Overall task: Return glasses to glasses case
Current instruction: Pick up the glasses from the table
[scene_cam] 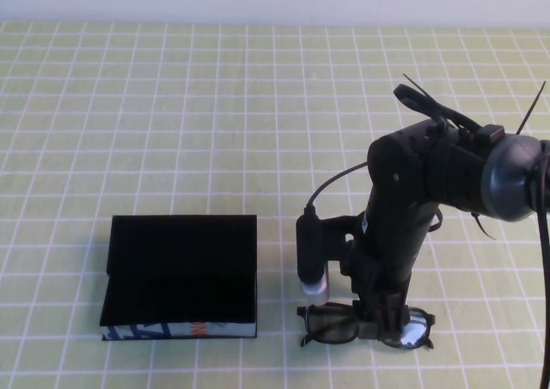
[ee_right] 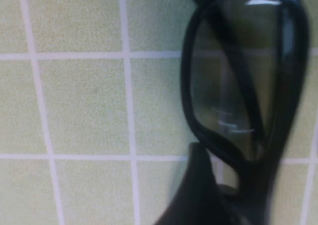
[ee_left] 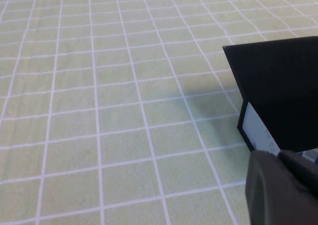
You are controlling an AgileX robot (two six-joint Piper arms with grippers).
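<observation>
While right pincer (scene_cam: pixel 375 319) meets glasses (scene_cam: pixel 331 325), glasses case (scene_cam: pixel 180 273) gapes.

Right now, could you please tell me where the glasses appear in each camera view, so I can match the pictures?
High view: the glasses lie at the near edge, right of the glasses case, under the right claw.
Left wrist view: not in it; only the case and the left claw, beside the case.
Right wrist view: one lens of the glasses fills the right side.
Shared landmark: the green gridded tablecloth.
</observation>
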